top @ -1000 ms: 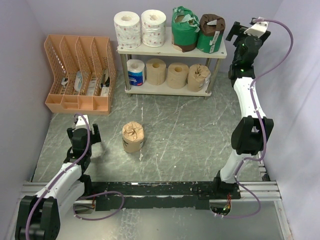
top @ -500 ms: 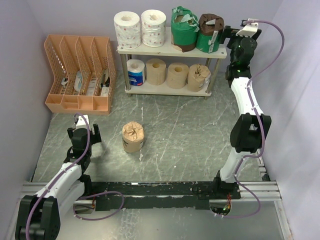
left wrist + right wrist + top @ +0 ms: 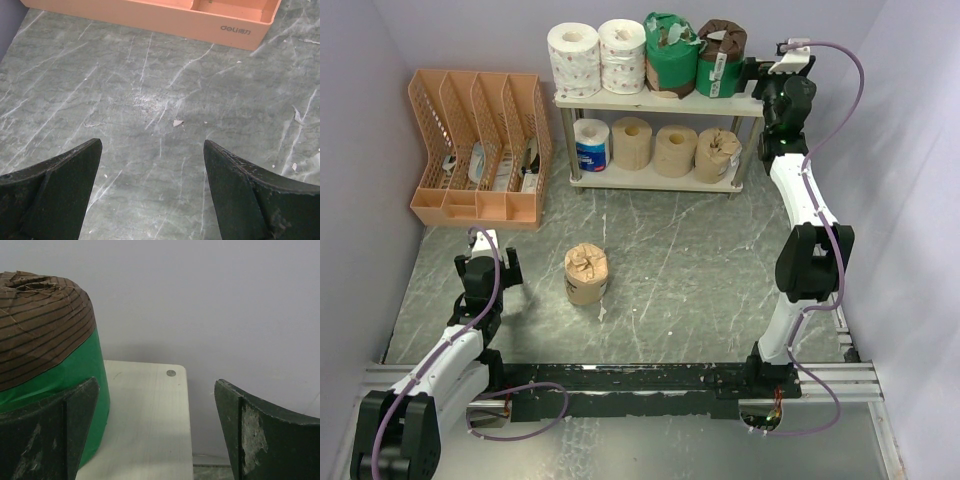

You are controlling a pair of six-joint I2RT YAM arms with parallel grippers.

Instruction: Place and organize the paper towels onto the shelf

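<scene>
Right gripper [image 3: 156,385] wide open, empty — beside green-wrapped roll [image 3: 75,367] on shelf [image 3: 145,415]

The left arm [image 3: 460,340] lies folded low by the near-left corner of the worktop [image 3: 700,260]. The left gripper [image 3: 490,266] points toward the far edge, jaws spread wide apart. The right arm [image 3: 800,200] stretches up toward the far-right corner. The right gripper [image 3: 756,75] is held level and turned toward the far wall, jaws parted wide.

Green marbled table [image 3: 700,270] bearing the two-tier shelf [image 3: 650,182] at rear, orange file organizer [image 3: 480,205] rear left, one brown-paper roll [image 3: 586,275] upright mid-left
</scene>
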